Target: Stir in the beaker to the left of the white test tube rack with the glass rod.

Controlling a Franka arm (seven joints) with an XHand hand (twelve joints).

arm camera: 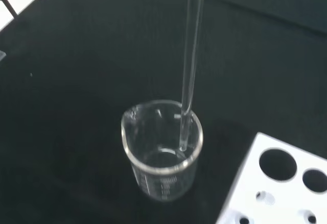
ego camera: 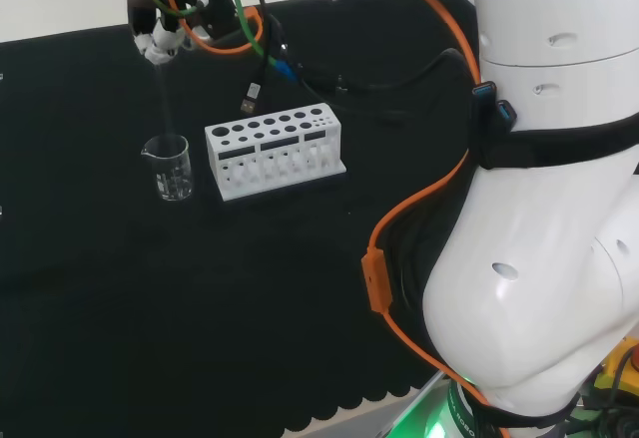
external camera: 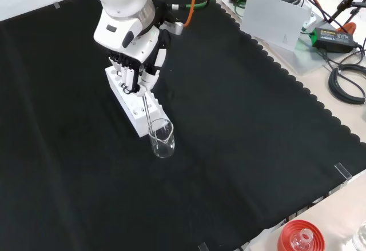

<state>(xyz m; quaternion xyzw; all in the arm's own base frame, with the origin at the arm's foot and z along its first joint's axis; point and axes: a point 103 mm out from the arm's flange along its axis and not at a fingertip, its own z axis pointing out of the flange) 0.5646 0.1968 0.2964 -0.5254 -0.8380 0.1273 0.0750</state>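
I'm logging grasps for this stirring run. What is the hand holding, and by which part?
The hand holds the glass rod by its upper end; the lower end is inside the beaker.

White rounded arm links (ego camera: 539,258) — orange cable (ego camera: 384,248); robot hand (external camera: 137,62) black-and-white.

In the head view the beaker (ego camera: 169,168) stands just left of the test tube rack (ego camera: 275,149), apart from it. The glass rod (arm camera: 188,66) hangs upright from the hand (external camera: 137,62) above, its lower end inside the beaker, near the wall.
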